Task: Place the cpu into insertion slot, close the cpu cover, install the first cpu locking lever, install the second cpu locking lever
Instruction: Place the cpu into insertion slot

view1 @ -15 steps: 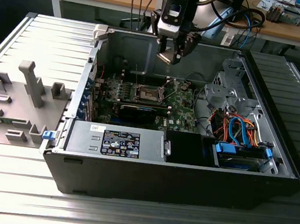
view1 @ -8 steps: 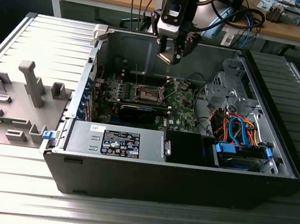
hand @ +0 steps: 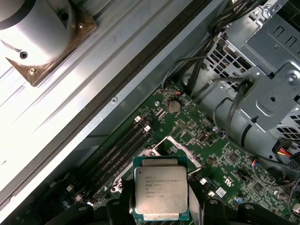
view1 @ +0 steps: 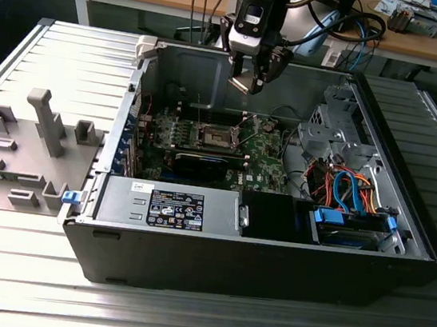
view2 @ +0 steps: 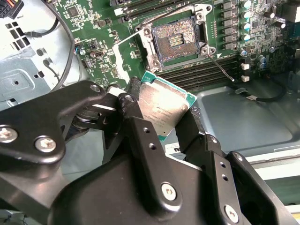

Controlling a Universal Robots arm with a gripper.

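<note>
Exterior view: the gripper (view1: 249,80) hangs over the open computer case (view1: 285,269), above the insertion slot (view1: 215,137) at the far side of the green motherboard (view1: 271,162). Second wrist view: fingers (view2: 136,126) pinch the cpu (view2: 161,110) by its edges, clear of the bare socket. First wrist view: the chip's metal top faces the camera.

An open black computer case (view1: 268,275) sits mid-frame on a ribbed metal table (view1: 79,56). A grey moulded tray (view1: 18,153) lies at the exterior view's left. Orange and blue cables (view1: 342,188) bunch inside the case, centre-right.
</note>
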